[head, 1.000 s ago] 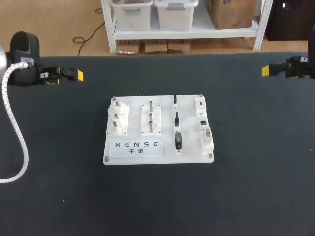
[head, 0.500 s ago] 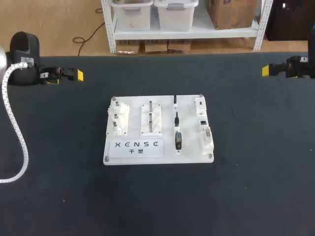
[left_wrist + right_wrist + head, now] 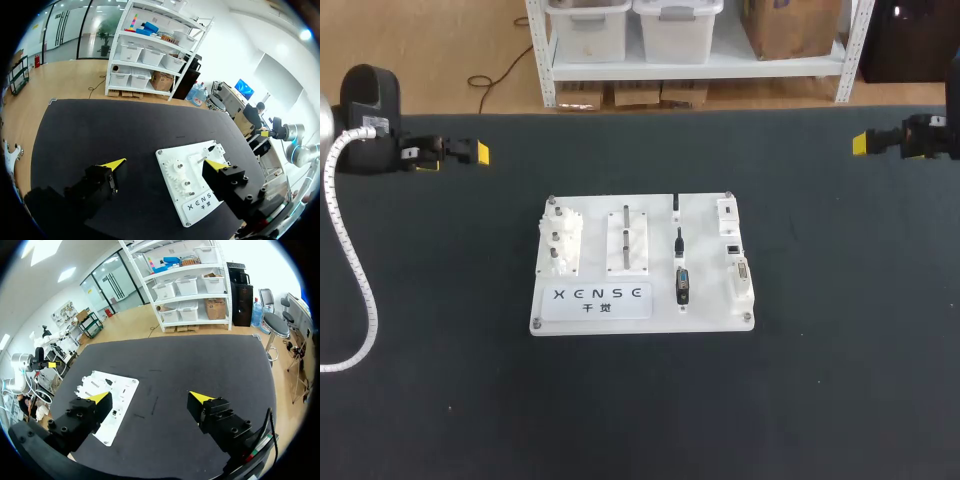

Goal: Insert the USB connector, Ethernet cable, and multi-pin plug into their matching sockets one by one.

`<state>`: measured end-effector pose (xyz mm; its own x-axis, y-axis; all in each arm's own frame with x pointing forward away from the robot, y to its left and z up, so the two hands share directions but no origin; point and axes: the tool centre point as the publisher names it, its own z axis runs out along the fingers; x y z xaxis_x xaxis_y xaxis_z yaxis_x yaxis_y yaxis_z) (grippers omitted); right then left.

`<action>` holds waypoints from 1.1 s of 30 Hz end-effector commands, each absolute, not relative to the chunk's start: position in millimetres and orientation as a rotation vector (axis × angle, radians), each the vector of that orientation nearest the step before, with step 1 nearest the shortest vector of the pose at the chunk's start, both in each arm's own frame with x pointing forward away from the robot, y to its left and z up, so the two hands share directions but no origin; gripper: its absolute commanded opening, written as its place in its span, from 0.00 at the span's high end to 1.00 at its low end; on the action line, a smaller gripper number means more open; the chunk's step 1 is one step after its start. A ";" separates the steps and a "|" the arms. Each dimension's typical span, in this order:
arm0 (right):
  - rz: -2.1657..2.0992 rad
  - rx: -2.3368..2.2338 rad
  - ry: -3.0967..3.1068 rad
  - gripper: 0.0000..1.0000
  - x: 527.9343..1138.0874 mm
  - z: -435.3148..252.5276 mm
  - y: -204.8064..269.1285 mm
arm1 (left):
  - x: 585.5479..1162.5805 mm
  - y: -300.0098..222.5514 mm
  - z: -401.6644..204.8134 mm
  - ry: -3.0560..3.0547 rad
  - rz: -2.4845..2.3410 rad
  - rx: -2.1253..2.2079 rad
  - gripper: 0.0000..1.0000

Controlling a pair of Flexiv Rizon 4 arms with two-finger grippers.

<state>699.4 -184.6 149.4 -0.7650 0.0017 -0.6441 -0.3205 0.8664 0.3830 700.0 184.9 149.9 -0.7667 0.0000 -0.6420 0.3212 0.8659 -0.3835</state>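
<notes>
**Left fingers [image 3: 113, 163] and right fingers [image 3: 200, 398] open, far from the board [image 3: 705, 312]**

We hold both pairs spread wide, gripping nothing, over the far corners of the bench [image 3: 840, 380], each on its own side. The white board lies flat at mid-bench. Along its right edge runs the row of sockets [image 3: 735, 262]. Just beside them, in a line, lie the multi-pin plug [image 3: 683, 286] nearest us, the Ethernet cable [image 3: 679, 241] behind it, and the USB connector [image 3: 676, 204] farthest back.
</notes>
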 end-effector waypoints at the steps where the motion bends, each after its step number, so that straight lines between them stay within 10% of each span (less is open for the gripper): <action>1: 0.566 -0.234 2.406 0.00 709.1 154.9 -172.3 | 700.0 184.9 149.9 2.374 -0.637 0.231 0.00; 33: 0.057 -0.194 2.853 0.00 756.4 106.6 19.6 | 700.0 184.9 149.9 2.374 -0.637 0.231 0.00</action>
